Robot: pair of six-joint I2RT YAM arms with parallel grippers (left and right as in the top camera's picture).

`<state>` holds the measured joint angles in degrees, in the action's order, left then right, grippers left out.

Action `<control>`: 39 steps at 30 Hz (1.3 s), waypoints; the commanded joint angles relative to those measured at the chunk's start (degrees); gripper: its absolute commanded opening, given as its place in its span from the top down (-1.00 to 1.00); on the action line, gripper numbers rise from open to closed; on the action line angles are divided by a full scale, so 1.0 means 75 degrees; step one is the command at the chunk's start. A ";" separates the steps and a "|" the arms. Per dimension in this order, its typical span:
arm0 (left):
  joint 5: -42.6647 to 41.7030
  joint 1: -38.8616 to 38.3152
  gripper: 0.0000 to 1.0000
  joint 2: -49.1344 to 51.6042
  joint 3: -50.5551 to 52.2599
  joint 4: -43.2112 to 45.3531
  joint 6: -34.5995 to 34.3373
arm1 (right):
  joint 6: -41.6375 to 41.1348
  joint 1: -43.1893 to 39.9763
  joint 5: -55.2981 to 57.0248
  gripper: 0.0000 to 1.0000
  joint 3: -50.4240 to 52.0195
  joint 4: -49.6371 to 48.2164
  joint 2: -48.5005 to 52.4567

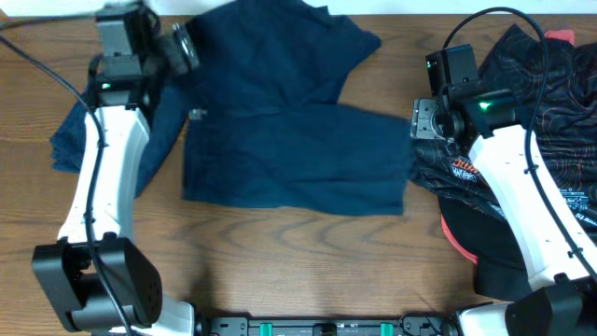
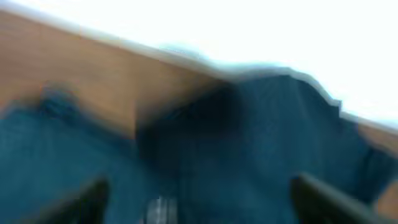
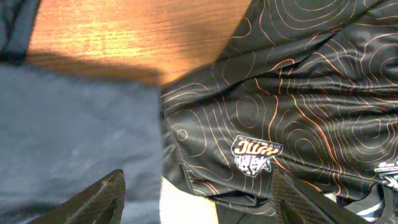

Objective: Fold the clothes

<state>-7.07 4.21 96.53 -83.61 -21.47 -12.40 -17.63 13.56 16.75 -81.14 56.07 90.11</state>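
Note:
A dark navy garment lies spread on the wooden table, its lower half a flat rectangle, its upper part rumpled toward the far edge. My left gripper hovers at its upper left corner; in the blurred left wrist view its fingers stand wide apart over the navy cloth, holding nothing. My right gripper is open at the garment's right edge, beside a black shirt with orange contour lines. In the right wrist view its fingers straddle the navy cloth and the black shirt.
The black shirt pile covers the right side of the table, with a red-edged dark piece at its lower end. A fold of blue cloth lies under the left arm. Bare wood fills the front of the table.

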 commanded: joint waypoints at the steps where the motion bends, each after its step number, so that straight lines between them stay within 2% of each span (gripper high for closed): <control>1: -0.0833 -0.0175 -0.96 0.0254 0.0268 -0.1274 -0.0184 | -0.0131 -0.0035 0.0108 -0.51 -0.0009 0.0044 -0.0085; 4: -0.1055 -0.0423 -0.96 0.0329 0.0428 -0.2815 -0.0189 | -0.0122 -0.0035 0.0111 -0.53 -0.0006 0.0070 -0.0082; 7: -0.1052 -0.0688 -0.96 0.0335 0.0729 -0.3867 -0.0189 | -0.0012 -0.0047 0.0111 -0.50 0.0032 0.0061 -0.0070; 10: -0.1052 -0.0895 -0.96 0.0338 0.1244 -0.4092 -0.0213 | -0.0012 -0.0119 0.0111 -0.43 0.0058 0.0038 0.0012; 13: -0.1055 -0.1026 -0.96 0.0338 0.1926 -0.3570 -0.0347 | -0.0020 -0.0280 0.0085 -0.29 0.0058 0.0035 0.0195; 15: -0.1052 -0.1046 -1.00 0.0341 0.2372 -0.3165 -0.0350 | -0.0015 -0.0405 -0.0125 -0.09 0.0058 0.0009 0.0367; 17: -0.1052 -0.1043 -0.73 0.0341 0.2873 -0.2655 -0.0367 | 0.0003 -0.0498 -0.0437 0.25 0.0058 0.0012 0.0536; 19: -0.1052 -0.1043 -0.33 0.0341 0.3325 -0.2107 -0.0364 | 0.0207 -0.0562 -0.0772 0.76 0.0058 0.0012 0.0749; 20: -0.1052 -0.1043 -0.18 0.0344 0.3518 -0.1853 -0.0364 | 0.0251 -0.0577 -0.0883 0.92 0.0058 0.0006 0.0866; 21: -0.1052 -0.1043 -0.13 0.0344 0.3701 -0.1606 -0.0364 | 0.0245 -0.0595 -0.0930 0.98 0.0058 -0.0003 0.1014; 25: -0.1017 -0.1043 -0.13 0.0347 0.4246 -0.0959 -0.0364 | 0.0303 -0.0697 -0.1192 0.98 0.0058 -0.0052 0.1673; 39: -0.0909 -0.1043 -0.17 0.0347 0.4363 -0.0973 -0.0364 | 0.1241 -0.1236 -0.3395 0.98 0.0058 -0.0650 0.3649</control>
<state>-14.87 -3.60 98.37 -52.77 -28.36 -15.05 -11.42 5.45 -3.77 -80.93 51.99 115.96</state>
